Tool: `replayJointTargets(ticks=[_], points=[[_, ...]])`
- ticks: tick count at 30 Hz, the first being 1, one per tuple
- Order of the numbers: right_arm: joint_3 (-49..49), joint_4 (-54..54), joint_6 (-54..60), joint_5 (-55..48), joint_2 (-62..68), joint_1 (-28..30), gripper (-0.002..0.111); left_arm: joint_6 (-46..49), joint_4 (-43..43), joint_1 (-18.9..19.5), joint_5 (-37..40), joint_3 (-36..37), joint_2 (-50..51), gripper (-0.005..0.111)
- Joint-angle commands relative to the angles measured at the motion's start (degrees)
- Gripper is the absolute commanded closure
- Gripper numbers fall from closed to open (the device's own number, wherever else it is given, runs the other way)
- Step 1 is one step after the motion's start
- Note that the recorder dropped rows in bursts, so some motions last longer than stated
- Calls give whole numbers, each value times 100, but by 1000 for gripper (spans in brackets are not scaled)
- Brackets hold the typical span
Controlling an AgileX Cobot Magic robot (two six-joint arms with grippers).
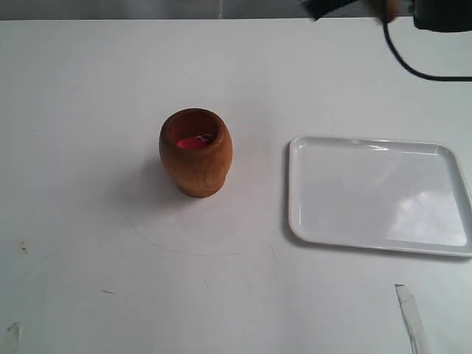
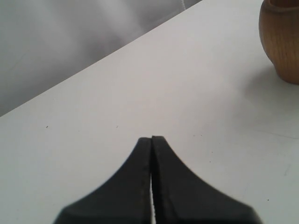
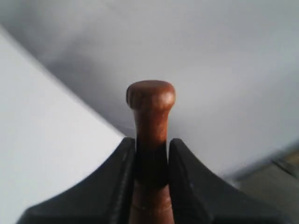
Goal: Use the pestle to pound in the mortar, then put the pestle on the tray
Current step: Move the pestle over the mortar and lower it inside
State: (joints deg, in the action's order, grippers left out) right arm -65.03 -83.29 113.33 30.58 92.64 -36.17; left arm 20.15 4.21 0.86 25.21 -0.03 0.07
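Observation:
The orange-brown wooden mortar [image 1: 195, 153] stands upright in the middle of the table, with a pink-red bit showing inside; its side also shows in the left wrist view [image 2: 281, 39]. The white tray [image 1: 380, 195] lies flat to its right with nothing on it. My right gripper [image 3: 151, 140] is shut on the pestle [image 3: 150, 100], whose knobbed brown end sticks out past the fingertips. In the exterior view only blurred dark parts of the right arm [image 1: 441, 15] show, at the top right edge, beyond the tray. My left gripper [image 2: 152, 138] is shut on nothing, over bare table apart from the mortar.
A black cable [image 1: 413, 66] hangs from the right arm above the tray's far edge. A strip of white tape [image 1: 410, 316] lies near the front right of the white table [image 1: 88, 110]. The table's far edge runs along the top of the exterior view.

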Motion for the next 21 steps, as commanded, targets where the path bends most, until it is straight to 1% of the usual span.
replayJointTargets(ticks=[1,2,3,4,5,6,7,8,9,10,11,12,14,16,17,21], points=[[534,2465,-3345,1000,-631,150,108,-47,-42,-44,-17,3,-7,107],[689,3419,-4727,339,-754,224,108,-47,-42,-44,-17,3,-7,107],[898,5173,-6424,-215,-863,295,108,-47,-42,-44,-17,3,-7,107],[1051,6427,-8143,-286,-895,306,108,-47,-42,-44,-17,3,-7,107],[1260,7995,-9682,-161,-901,306,108,-47,-42,-44,-17,3,-7,107],[1495,9364,-11002,272,-901,306,108,-47,-42,-44,-17,3,-7,107],[1742,10498,-11771,1010,-850,306,108,-47,-42,-44,-17,3,-7,107],[1953,11199,-12545,1908,-779,306,108,-47,-42,-44,-17,3,-7,107],[2099,11449,-12890,2670,-672,306,108,-47,-42,-44,-17,3,-7,107],[2169,11508,-13116,3145,-576,281,108,-47,-42,-44,-17,3,-7,107],[2192,11506,-13421,3256,-461,253,108,-47,-42,-44,-17,3,-7,107],[2176,11559,-13633,3106,-336,243,108,-47,-42,-44,-17,3,-7,107],[2153,11889,-13828,3004,-27,243,108,-47,-42,-44,-17,3,-7,107],[2153,12425,-13943,3567,303,229,108,-47,-42,-44,-17,3,-7,107],[2153,12511,-13943,3938,475,229,108,-47,-42,-44,-17,3,-7,107],[2153,12313,-13812,3938,908,97,108,-47,-42,-44,-17,3,-7,107]])
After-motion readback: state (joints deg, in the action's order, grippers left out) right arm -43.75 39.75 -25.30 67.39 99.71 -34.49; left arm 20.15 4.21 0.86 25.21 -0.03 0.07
